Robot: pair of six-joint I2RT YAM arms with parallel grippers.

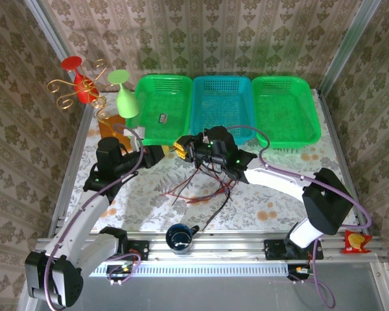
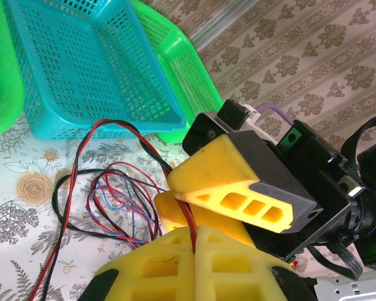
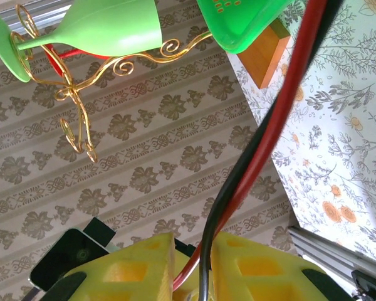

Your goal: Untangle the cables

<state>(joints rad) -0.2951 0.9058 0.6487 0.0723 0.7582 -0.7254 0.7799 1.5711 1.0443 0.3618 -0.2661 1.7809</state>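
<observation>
With the right gripper narrowly parted around the cables, the left gripper (image 2: 194,241), clamped tight, is pinching them above the table (image 1: 279,178), seemingly lifting them so the tangled loops are hanging loose for separating.

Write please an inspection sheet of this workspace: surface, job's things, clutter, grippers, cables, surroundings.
surface: floral-print tablecloth, flat.
job's things: thin red and black cables, a loose tangle in the middle, strands lifted to both grippers.
clutter: dark blue cup, near edge; red snack packet, near right corner; orange wooden block and gold wire stand with green plastic glass and red plastic glass, far left.
grippers: left gripper shut on a red and black pair; right gripper narrowly parted around cables.
cables: purple arm hoses along the arms.
surroundings: two green plastic baskets and one blue plastic basket at the far edge; patterned wallpaper behind.
</observation>
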